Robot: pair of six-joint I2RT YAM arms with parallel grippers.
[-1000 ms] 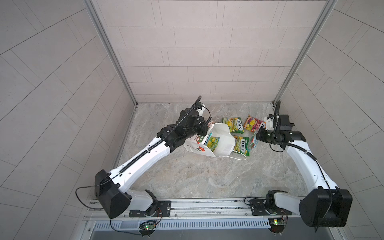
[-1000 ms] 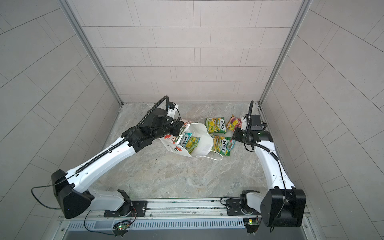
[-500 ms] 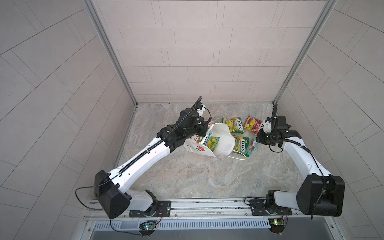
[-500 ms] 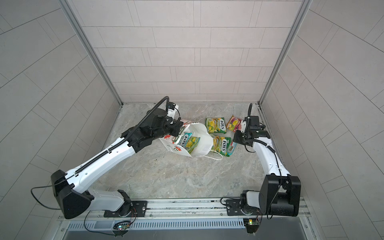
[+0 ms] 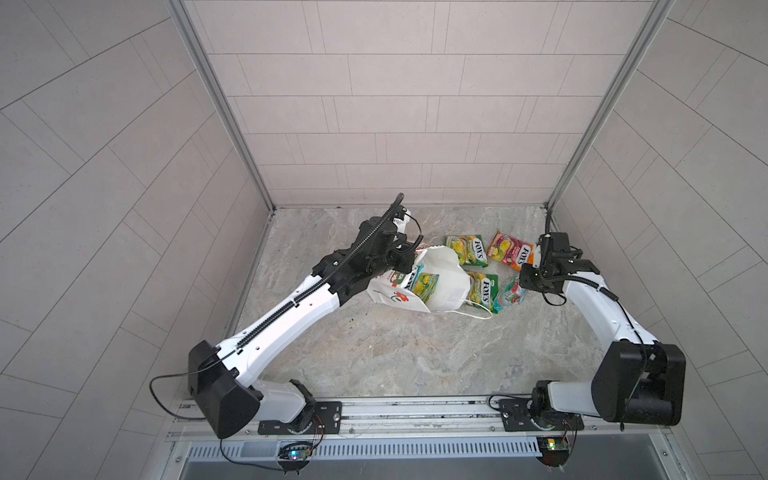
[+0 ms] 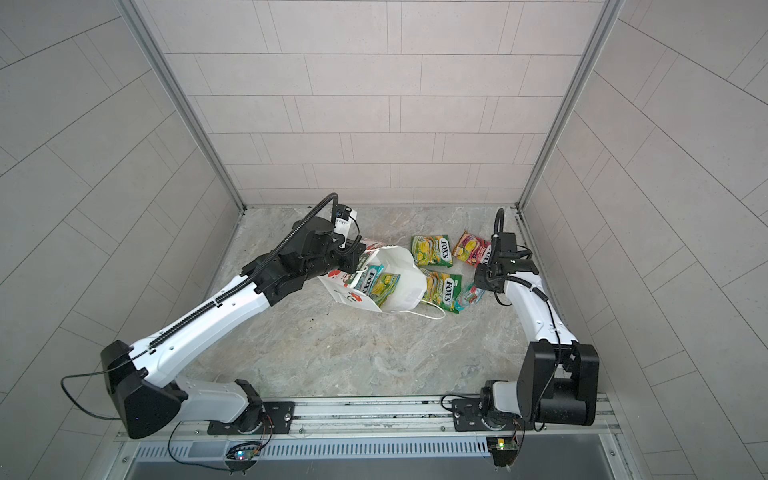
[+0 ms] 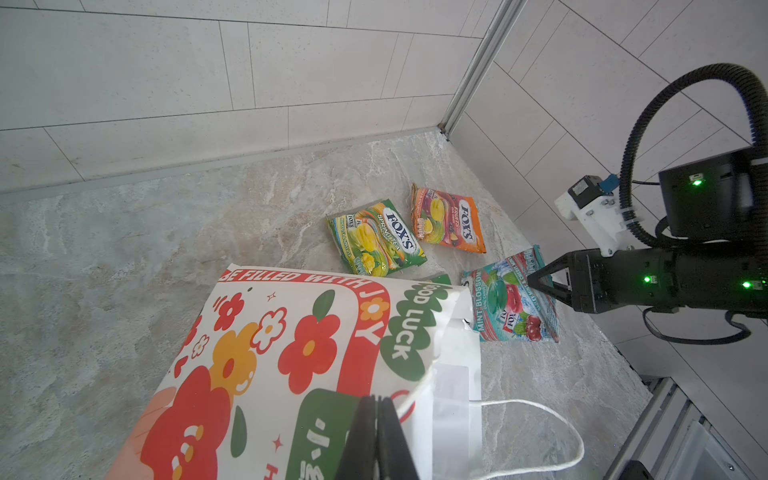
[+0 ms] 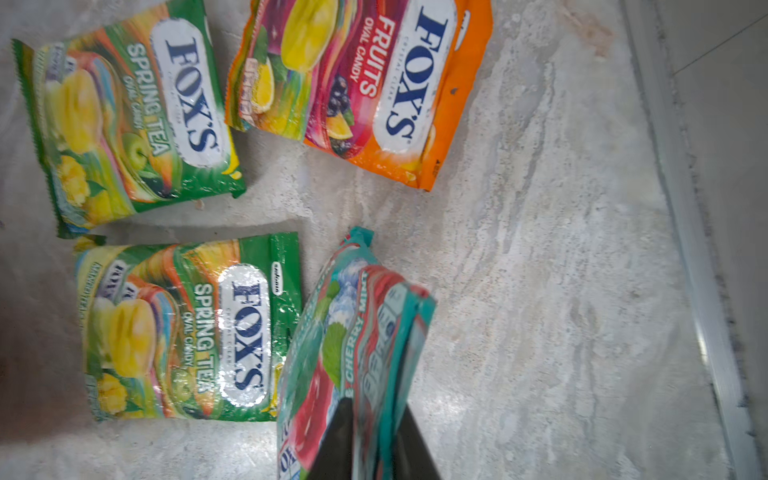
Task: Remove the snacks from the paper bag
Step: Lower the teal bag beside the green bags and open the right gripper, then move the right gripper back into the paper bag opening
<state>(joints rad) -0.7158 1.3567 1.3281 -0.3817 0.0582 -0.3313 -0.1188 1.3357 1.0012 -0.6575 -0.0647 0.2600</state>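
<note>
Marble table (image 7: pixel 124 249) — only left wrist shows bag (image 7: pixel 291 353) slogan (image 7: pixel 299 279).

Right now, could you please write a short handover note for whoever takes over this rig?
The left gripper is shut on the rim of the tall white paper bag with red flowers, tipped on its side on the marble table.
The right gripper is shut on an edge of a glossy teal-and-red candy packet beside the bag.
Done: one green-and-yellow packet, its twin and an orange packet lie flat outside the bag.
To do: a teal packet and a green-yellow packet show in the bag's mouth. Probably release the held packet, then pull those.
</note>
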